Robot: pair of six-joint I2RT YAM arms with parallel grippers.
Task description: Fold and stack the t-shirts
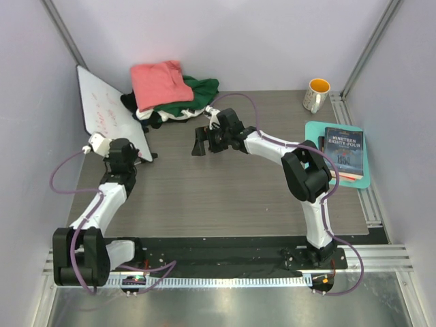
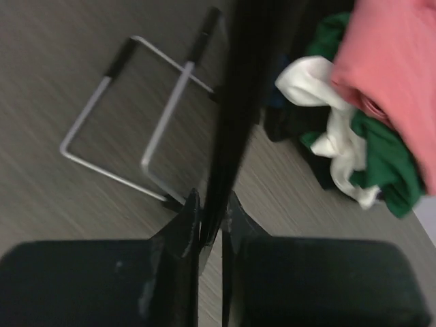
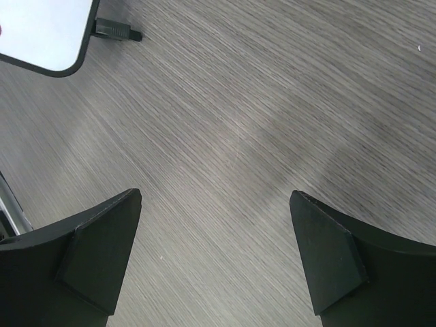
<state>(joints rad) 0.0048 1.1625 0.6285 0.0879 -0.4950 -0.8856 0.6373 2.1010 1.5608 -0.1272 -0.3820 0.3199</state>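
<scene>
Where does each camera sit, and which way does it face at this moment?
Top external: above and behind the robot, looking down on the table; the left arm and right arm show whole.
Left wrist: looks along the left tool, closed on the whiteboard edge, toward the t-shirts.
Right wrist: looks down at bare tabletop between the fingers of the open right tool; a whiteboard corner shows at top left.
Shared: the whiteboard appears in all three views; the t-shirts appear in top and left wrist.

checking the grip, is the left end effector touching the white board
Touching. The left wrist view shows the left end effector shut on the white board, seen edge-on.
</scene>
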